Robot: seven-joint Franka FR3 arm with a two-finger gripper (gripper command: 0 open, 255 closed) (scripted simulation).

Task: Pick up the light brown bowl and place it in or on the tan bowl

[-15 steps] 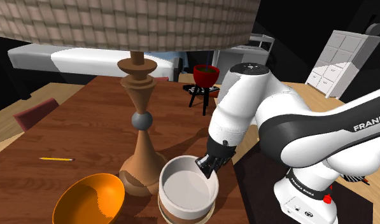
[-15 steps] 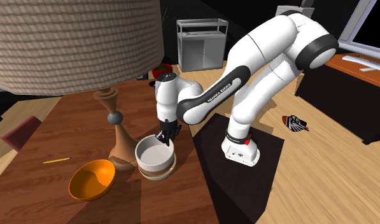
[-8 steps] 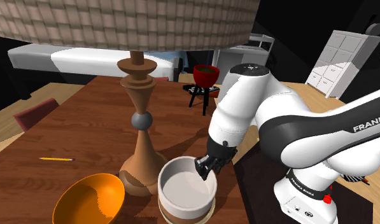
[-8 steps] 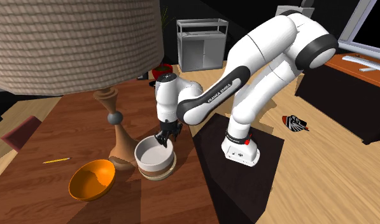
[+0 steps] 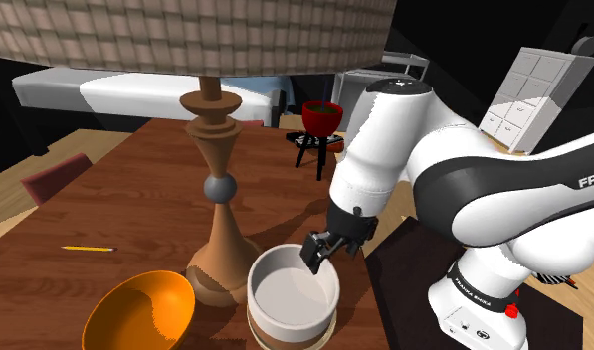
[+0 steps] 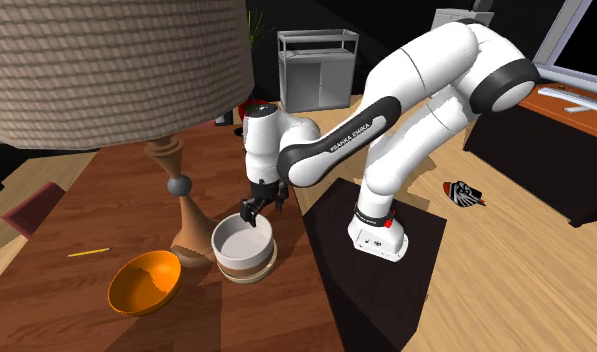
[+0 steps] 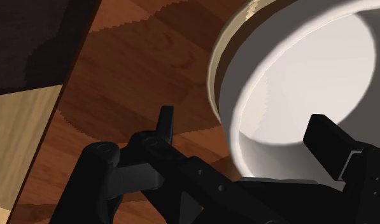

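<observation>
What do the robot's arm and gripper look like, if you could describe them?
The arm is glossy white, with rounded links, dark grey joints and FRANKA lettering on one link; a red mark sits near its base. The gripper is all black, with two blocky fingers.

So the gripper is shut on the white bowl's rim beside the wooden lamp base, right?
No, the gripper is open: the wrist view shows its fingers apart astride the rim of the white bowl. The bowl is beside the wooden lamp base.
</observation>
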